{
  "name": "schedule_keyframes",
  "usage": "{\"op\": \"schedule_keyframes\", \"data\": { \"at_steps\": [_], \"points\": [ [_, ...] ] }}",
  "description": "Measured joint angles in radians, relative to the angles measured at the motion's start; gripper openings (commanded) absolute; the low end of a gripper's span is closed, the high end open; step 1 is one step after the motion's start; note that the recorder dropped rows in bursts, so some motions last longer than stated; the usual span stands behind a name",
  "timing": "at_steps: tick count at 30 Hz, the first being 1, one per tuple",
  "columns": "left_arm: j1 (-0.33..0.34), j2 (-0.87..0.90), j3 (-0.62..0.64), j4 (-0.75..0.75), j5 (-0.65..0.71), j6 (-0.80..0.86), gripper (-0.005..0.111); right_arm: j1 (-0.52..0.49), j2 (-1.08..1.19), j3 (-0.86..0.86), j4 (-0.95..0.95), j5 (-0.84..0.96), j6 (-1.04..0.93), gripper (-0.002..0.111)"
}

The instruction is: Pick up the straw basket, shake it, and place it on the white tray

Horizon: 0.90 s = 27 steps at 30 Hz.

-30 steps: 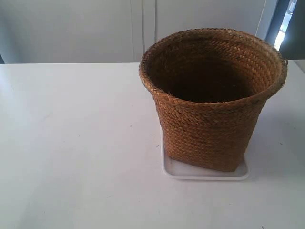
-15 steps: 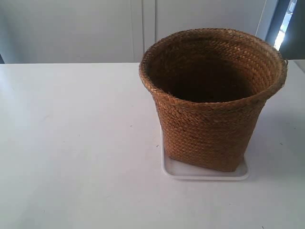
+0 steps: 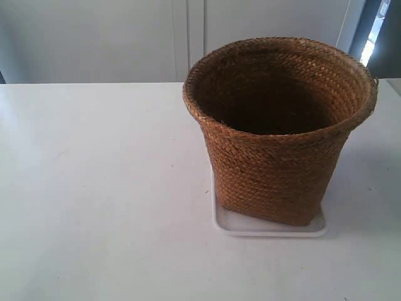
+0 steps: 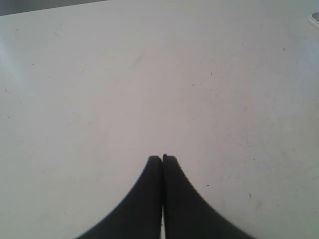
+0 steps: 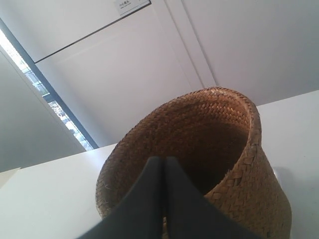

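The tall brown braided straw basket (image 3: 279,132) stands upright on the white tray (image 3: 269,226), which shows only as a rim under its base. No arm shows in the exterior view. In the right wrist view the basket (image 5: 254,174) fills the frame close by, and my right gripper (image 5: 164,159) is shut, empty, its tips in front of the basket's rim; I cannot tell whether they touch it. My left gripper (image 4: 162,158) is shut with nothing in it, over bare white tabletop, away from the basket.
The white table (image 3: 94,188) stretches wide to the left of the basket. A white panelled wall (image 3: 125,37) stands behind it. A small edge of a white object (image 4: 315,19) peeks in at the left wrist view's border.
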Motion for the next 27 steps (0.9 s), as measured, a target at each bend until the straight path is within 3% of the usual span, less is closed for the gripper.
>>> {"op": "schedule_keyframes", "data": {
  "at_steps": [13,17,27],
  "points": [
    [0.000,0.000,0.000,0.000,0.000,0.000,0.000,0.000,-0.001,0.023,-0.208,0.049,-0.195,0.000],
    [0.000,0.000,0.000,0.000,0.000,0.000,0.000,-0.037,-0.005,0.127,-0.280,0.034,-0.282,0.000],
    [0.000,0.000,0.000,0.000,0.000,0.000,0.000,-0.110,-0.113,0.478,-0.332,-0.244,-0.304,0.000]
  ]
}}
